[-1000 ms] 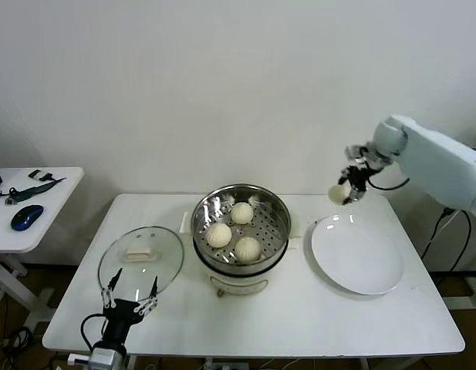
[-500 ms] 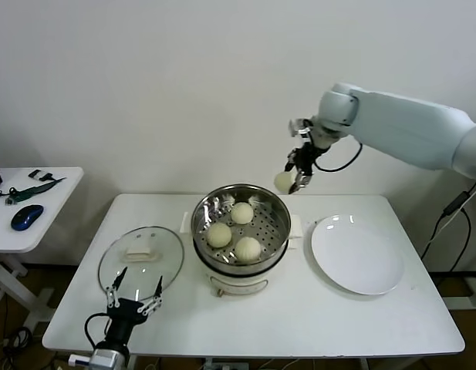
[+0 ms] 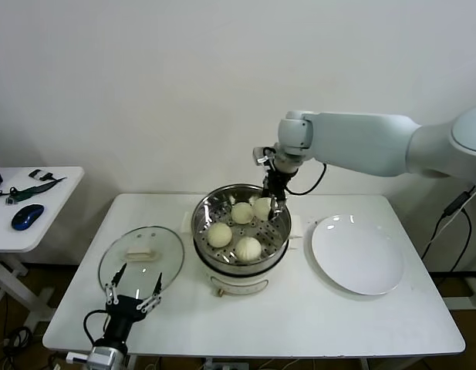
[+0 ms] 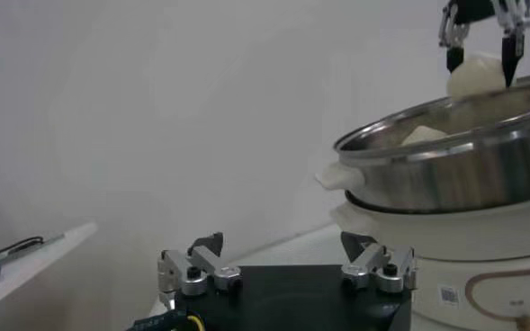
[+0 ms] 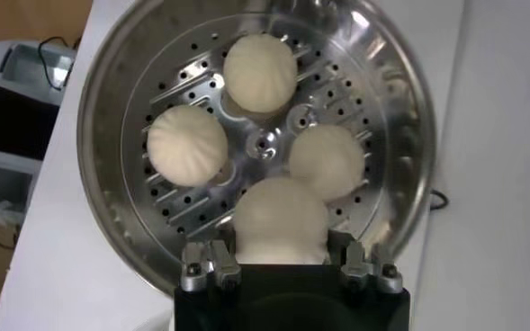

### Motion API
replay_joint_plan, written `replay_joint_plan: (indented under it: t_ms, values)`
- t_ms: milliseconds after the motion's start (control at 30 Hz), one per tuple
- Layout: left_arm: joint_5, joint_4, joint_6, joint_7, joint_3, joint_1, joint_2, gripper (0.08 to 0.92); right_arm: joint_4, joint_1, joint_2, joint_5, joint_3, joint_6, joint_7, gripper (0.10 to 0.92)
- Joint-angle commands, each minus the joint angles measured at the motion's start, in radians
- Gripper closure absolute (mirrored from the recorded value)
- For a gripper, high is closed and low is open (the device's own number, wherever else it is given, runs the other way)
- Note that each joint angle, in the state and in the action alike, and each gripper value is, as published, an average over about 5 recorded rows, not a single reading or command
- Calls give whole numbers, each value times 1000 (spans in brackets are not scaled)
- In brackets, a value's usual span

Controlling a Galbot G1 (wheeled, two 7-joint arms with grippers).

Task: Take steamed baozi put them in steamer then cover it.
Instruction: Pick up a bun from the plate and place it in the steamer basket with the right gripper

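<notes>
cover (image 3: 140, 258) left of steamer (image 3: 241, 231), plate (image 3: 356, 255) right; 3 baozi (image 3: 231, 227) inside.

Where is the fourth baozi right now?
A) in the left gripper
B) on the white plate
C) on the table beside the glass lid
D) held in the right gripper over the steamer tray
D: the right gripper is shut on the fourth baozi just above the steamer tray, where three other buns already sit.

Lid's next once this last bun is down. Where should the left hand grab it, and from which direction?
Grip the white handle at the centre of the lid, coming straight down from above. The lid lies flat on the table, handle up, so its raised block is probably the only part fingers can close on. The left hand waits open at its near edge.
</notes>
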Motion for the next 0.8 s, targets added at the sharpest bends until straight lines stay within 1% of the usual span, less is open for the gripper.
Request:
replay_joint_plan:
  t_ms: [33, 267, 467, 667, 800]
  values:
    - [-7, 1, -3, 0, 0, 1, -3, 177, -33, -93, 50, 23, -36, -16, 52, 372]
    - [-7, 9, -4, 0, -1, -1, -2, 177, -64, -117, 57, 2, -24, -13, 52, 370]
    - [-8, 9, -2, 0, -3, -6, 1, 177, -57, -123, 52, -12, -20, -13, 63, 352]
    - [-8, 9, -2, 0, -2, -7, 3, 177, -42, -104, 42, -14, -3, -13, 56, 228]
    - [-7, 6, 0, 1, -3, -9, 4, 177, -11, -69, 16, -7, 8, -7, 39, 205]
